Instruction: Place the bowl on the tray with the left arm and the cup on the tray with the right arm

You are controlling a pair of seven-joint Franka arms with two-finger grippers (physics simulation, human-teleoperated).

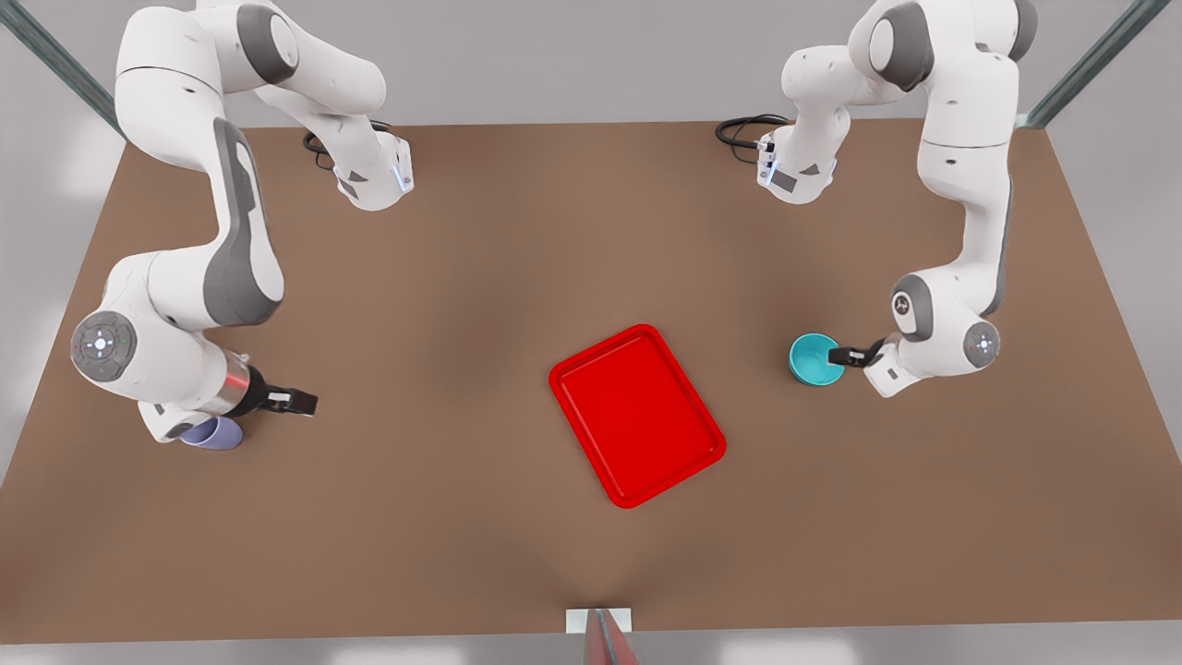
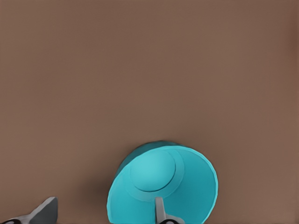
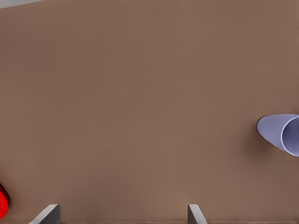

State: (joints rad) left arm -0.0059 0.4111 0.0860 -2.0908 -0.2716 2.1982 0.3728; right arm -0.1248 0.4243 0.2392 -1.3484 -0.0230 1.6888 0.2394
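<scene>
The teal bowl [image 1: 814,359] stands on the brown table at the front view's right, a short way from the red tray [image 1: 637,416]. My left gripper [image 1: 844,356] is open at the bowl's rim. In the left wrist view one finger [image 2: 160,211] reaches inside the bowl [image 2: 163,186] and the other [image 2: 46,211] stays outside. The lavender cup [image 1: 216,432] stands at the front view's left, partly hidden under my right arm's wrist. My right gripper [image 1: 297,402] is open and empty beside the cup [image 3: 281,133], pointing toward the tray [image 3: 2,201].
The tray lies at an angle near the table's middle, with bare brown tabletop [image 1: 443,305] all around it. A small white bracket [image 1: 598,620] sits at the table's near edge. Black cables [image 1: 743,129] hang by the arm bases at the far side.
</scene>
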